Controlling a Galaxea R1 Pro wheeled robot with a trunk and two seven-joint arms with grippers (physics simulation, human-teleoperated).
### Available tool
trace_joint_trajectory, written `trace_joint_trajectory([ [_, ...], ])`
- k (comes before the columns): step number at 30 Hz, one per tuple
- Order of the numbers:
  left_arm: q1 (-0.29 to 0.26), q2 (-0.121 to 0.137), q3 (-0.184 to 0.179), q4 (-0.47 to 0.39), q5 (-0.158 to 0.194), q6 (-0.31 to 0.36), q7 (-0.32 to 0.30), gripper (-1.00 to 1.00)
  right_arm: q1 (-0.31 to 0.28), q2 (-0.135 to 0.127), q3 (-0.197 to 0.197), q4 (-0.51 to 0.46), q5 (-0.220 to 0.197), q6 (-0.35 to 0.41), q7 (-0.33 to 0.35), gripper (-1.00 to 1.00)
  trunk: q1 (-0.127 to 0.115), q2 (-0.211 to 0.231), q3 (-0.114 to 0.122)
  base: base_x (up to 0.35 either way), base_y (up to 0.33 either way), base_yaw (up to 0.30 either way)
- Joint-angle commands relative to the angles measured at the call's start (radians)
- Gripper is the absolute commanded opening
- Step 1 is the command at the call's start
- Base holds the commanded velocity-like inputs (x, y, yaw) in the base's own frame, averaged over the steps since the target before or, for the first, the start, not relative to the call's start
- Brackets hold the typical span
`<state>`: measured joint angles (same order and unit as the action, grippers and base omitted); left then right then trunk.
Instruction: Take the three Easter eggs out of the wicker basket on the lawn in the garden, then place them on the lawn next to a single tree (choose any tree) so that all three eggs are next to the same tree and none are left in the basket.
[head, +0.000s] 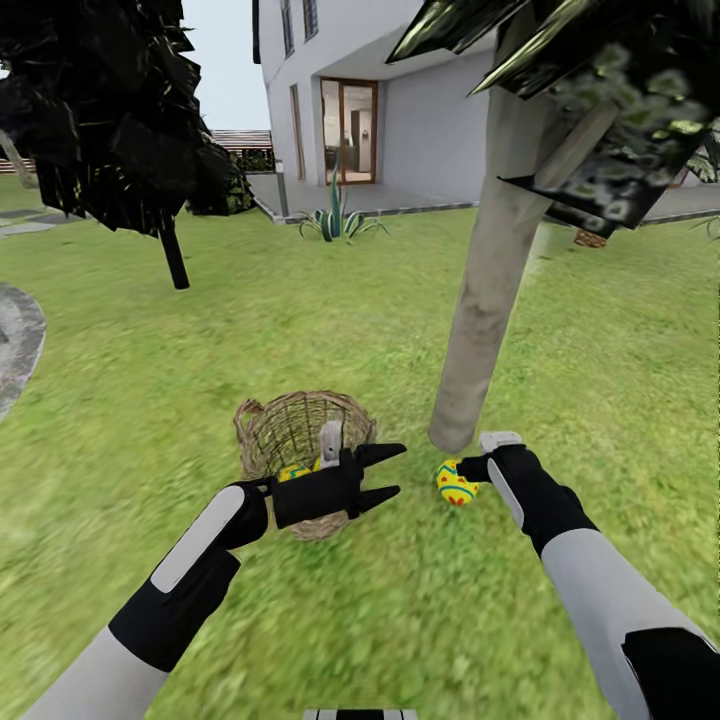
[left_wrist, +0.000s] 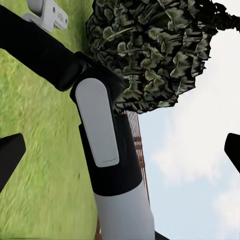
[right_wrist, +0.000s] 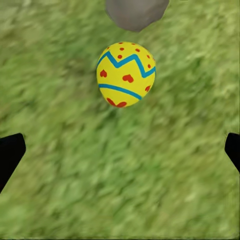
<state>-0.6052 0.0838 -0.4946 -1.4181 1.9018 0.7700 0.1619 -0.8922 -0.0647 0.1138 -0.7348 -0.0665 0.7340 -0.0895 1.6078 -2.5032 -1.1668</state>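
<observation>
Lying on the lawn just beside the foot of the tree, one egg was yellow, with a blue zigzag band, a plain blue band lower down, and red hearts and dots. From the right wrist you could see it on the grass with the grey base of the trunk just past it, and your right gripper's dark fingertips stood wide apart at either side, released and clear of the egg. In the head view that gripper's tip sat right at the egg, though contact could not be judged from there.

Your left gripper hung over the near rim of the basket, its two black fingers spread open and holding nothing. The basket was round, brown, of open-weave twigs with a small loop handle on its left side, and it stood on the grass near the tree, to its left. Through the weave and past your wrist, a bit of yellow with blue marking showed inside; how many eggs lay there could not be told.
</observation>
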Motion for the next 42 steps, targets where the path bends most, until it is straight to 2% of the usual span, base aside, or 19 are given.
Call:
trace_joint_trajectory([
  [1,-0.001,0.001,-0.001,0.000,0.011,0.000,0.008,1.00,-0.001,-0.001,0.006,-0.003,-0.007,0.005,-0.009,1.00,-0.001,0.000,-0.001,-0.293,0.150,0.000],
  [5,0.000,0.001,-0.001,0.000,0.011,-0.001,0.008,1.00,-0.001,-0.001,0.005,-0.006,-0.008,0.006,-0.009,1.00,-0.001,0.000,-0.002,-0.172,0.110,0.041],
  [12,0.001,0.015,-0.001,-0.001,0.011,-0.001,0.007,1.00,-0.001,-0.001,0.004,-0.008,-0.007,0.007,-0.009,1.00,-0.001,0.000,-0.010,-0.013,0.008,0.185],
  [22,0.001,0.018,-0.001,-0.001,0.012,-0.003,0.007,1.00,-0.001,-0.001,0.004,-0.009,-0.007,0.008,-0.009,1.00,-0.001,0.000,-0.021,0.000,0.000,0.200],
  [28,0.002,0.013,-0.001,0.000,0.011,-0.003,0.009,1.00,-0.001,-0.004,0.003,-0.009,-0.008,0.017,-0.008,1.00,-0.003,0.001,-0.005,0.000,0.000,0.203],
  [33,0.002,0.010,-0.002,0.003,0.010,-0.006,0.014,1.00,-0.001,-0.003,0.003,-0.012,-0.007,0.089,-0.008,1.00,-0.006,0.002,0.011,0.000,0.000,0.109],
  [37,0.002,0.017,0.002,0.007,0.010,-0.001,0.016,1.00,-0.001,-0.003,0.003,-0.012,-0.007,0.111,-0.007,1.00,-0.008,0.003,0.027,0.000,0.000,0.011],
  [42,0.002,0.017,0.002,0.011,0.006,-0.002,0.016,1.00,-0.001,-0.001,0.007,-0.012,-0.007,0.117,-0.007,1.00,-0.025,0.034,0.043,0.000,0.000,0.001],
])
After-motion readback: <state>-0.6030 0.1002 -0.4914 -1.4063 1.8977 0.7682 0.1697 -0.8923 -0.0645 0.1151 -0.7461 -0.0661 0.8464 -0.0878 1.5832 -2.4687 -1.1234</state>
